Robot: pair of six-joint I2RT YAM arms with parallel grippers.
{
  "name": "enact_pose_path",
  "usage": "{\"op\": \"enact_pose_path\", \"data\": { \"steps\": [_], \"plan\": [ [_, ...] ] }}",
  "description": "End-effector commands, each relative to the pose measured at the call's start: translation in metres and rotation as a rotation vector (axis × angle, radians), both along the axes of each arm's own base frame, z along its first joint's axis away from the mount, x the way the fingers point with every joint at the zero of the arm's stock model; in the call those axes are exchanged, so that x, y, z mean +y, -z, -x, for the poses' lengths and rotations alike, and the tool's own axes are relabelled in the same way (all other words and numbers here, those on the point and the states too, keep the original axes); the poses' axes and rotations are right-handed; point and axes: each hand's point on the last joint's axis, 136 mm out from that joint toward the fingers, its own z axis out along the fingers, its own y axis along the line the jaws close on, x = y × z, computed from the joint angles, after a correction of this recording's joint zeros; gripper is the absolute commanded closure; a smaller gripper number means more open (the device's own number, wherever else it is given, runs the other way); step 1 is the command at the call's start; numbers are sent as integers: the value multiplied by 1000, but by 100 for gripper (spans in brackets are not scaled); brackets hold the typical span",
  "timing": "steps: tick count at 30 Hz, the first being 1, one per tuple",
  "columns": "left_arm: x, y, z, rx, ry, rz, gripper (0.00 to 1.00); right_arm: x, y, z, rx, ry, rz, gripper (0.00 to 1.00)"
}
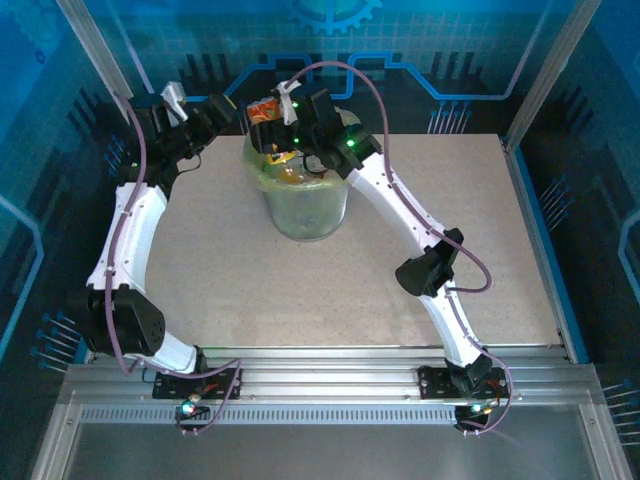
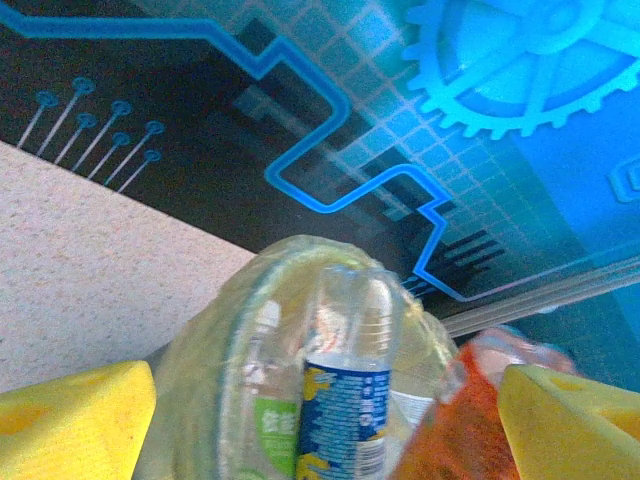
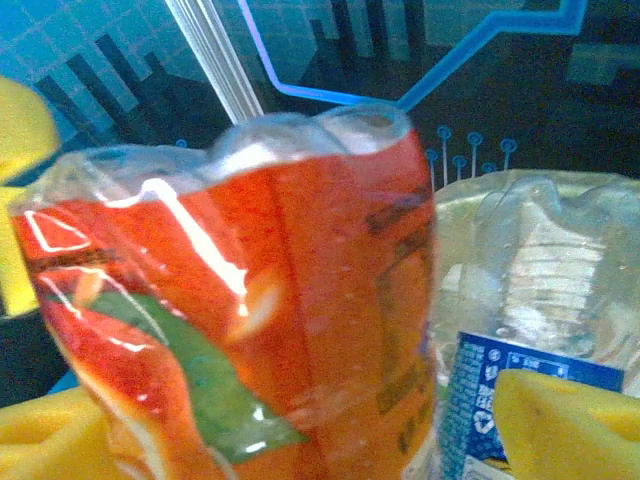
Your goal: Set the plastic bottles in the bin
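Plastic bottles [image 2: 345, 390] clear, crinkled; bin [image 1: 305, 215] round, bag-lined.

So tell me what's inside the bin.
A blue-labelled bottle stands in the bin, a green-labelled one beside it. An orange-labelled bottle at the rim covers the rest.

Seen from above, a pale, speckled desk [image 1: 450, 230] spreads across the middle of the frame. A round, pale green bin [image 1: 305, 215] lined with a translucent bag stands upright on it at upper centre. A ribbed aluminium rail [image 1: 330, 385] runs along the desk's lower edge, and blue printed panels close in its far side.
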Motion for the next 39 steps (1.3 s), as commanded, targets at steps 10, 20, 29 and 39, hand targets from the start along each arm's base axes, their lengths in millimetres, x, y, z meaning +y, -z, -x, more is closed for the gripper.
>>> {"op": "enact_pose_path", "data": {
  "steps": [10,20,29,39],
  "plan": [
    [-47,-13,-11,-35,139,-49,26,-3,-29,3,-112,0,20,3],
    [-60,-9,-16,-33,158,-83,35,1,-54,15,-188,-77,15,0],
    [-37,12,-41,28,57,-172,33,-28,-95,32,-256,-41,24,0],
    [-1,41,-59,98,-33,-180,34,-82,-117,48,-275,102,105,0]
  ]
}}
